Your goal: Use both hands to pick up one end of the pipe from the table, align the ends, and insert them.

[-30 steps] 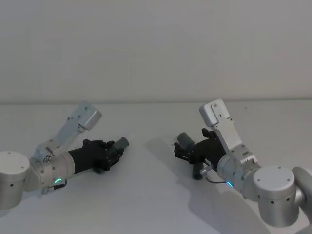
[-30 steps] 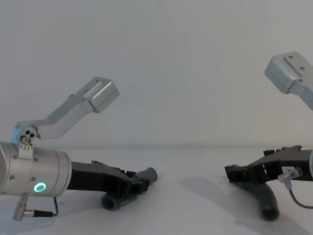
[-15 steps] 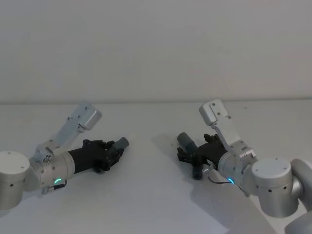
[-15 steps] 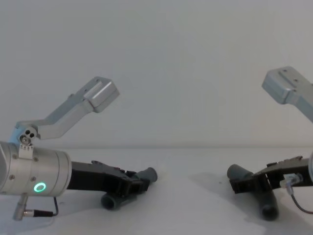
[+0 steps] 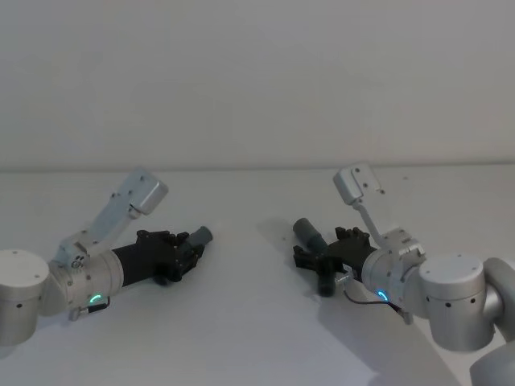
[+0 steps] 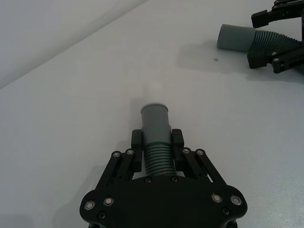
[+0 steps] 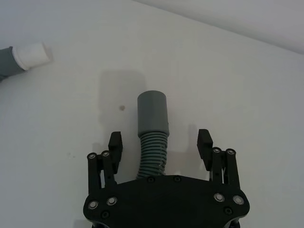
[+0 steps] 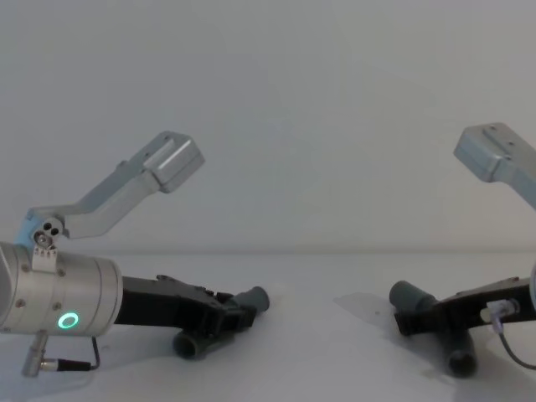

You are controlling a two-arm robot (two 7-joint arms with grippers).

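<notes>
The pipe is in two ribbed dark grey pieces on the white table. My left gripper is shut on the left piece, and its cuff with a whitish tip sticks out past the fingertips. The right piece lies between the spread fingers of my right gripper, which is open. In the right wrist view its smooth grey cuff points forward between fingers that stand clear of the hose. The two cuffs face each other across a wide gap. The chest view shows both pieces low on the table, the left and the right.
A plain pale wall rises behind the table's far edge. Bare table lies between the two grippers and in front of them. A small dark speck marks the surface near the right cuff.
The right arm has sunk lower and turned, and the right piece's cuff now shows ahead of its gripper in the chest view. The left arm and its piece have not moved.
</notes>
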